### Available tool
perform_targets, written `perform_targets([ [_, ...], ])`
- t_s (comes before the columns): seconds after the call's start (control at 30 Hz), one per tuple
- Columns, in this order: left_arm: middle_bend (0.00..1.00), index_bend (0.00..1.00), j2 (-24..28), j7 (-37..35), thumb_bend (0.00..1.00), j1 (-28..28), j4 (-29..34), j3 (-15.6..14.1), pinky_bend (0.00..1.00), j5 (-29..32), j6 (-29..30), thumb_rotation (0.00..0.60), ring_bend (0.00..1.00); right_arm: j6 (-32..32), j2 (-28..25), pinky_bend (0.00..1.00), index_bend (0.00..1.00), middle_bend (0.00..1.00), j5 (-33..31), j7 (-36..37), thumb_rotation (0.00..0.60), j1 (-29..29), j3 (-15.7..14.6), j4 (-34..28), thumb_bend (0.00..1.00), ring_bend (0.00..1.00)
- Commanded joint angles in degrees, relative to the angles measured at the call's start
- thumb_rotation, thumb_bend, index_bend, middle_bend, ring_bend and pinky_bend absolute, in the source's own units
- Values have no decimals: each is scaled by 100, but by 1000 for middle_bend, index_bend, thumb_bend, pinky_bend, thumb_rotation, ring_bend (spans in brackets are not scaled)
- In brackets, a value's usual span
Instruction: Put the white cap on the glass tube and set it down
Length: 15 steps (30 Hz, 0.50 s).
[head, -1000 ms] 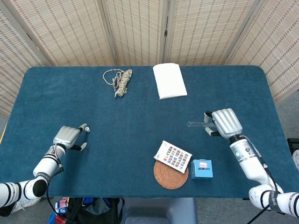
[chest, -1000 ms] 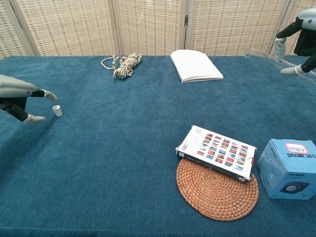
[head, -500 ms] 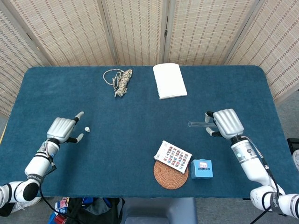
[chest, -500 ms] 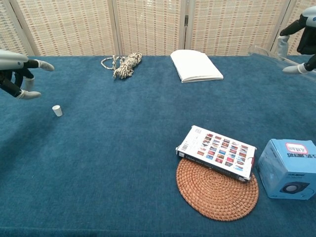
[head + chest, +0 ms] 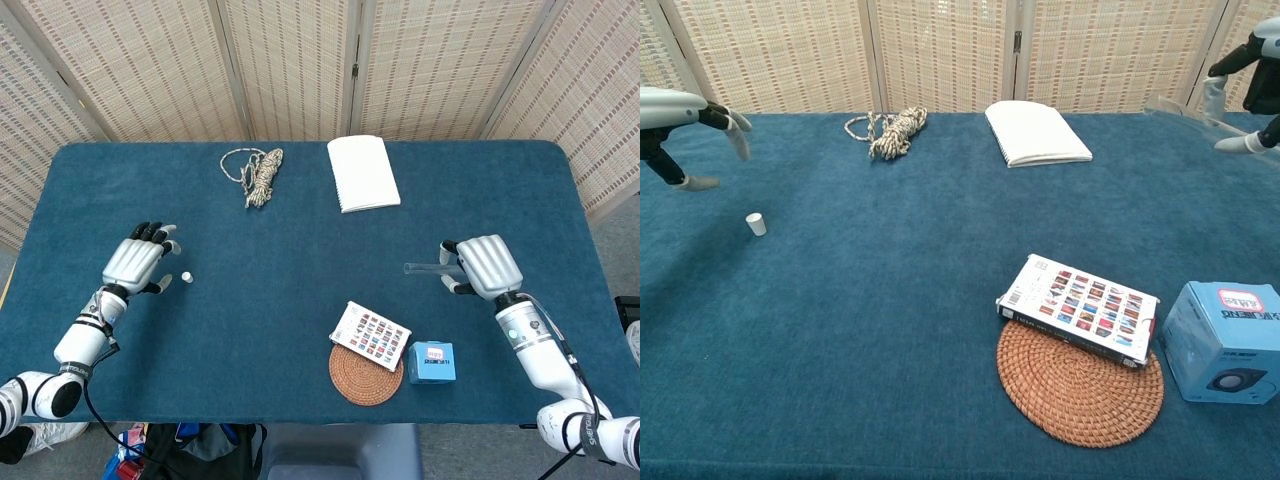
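White cap (image 5: 186, 277) on the worktop (image 5: 300, 220) just right of left hand (image 5: 135, 262), not touching; fingers spread, holding nothing. Right hand (image 5: 487, 265) grips glass tube (image 5: 424, 267), tube sticking out leftward.

Left robot hand (image 5: 680, 125) open above white cap (image 5: 756, 224), right robot hand (image 5: 1250, 80) w/ glass tube (image 5: 1185, 112)

Staged demo room: blue-clothed table (image 5: 300, 230) before woven screens (image 5: 300, 60).
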State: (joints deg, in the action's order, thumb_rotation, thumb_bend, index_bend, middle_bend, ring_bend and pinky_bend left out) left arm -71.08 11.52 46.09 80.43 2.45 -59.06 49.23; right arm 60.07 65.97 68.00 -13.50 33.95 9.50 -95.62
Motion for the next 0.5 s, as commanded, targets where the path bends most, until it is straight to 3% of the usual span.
perform_targets([
  [0.03, 0, 340, -187, -20, 344, 31, -231, 34, 0, 4, -238, 600, 0, -17, 0, 1000, 815, 1000, -11, -2, 600, 1, 0, 2, 832, 1000],
  [0.5, 0, 423, -818, 446, 301, 86, -895, 132, 0, 55, -322, 600, 0, -83, 38, 1000, 815, 1000, -40, 8, 600, 11, 5, 81, 832, 1000],
])
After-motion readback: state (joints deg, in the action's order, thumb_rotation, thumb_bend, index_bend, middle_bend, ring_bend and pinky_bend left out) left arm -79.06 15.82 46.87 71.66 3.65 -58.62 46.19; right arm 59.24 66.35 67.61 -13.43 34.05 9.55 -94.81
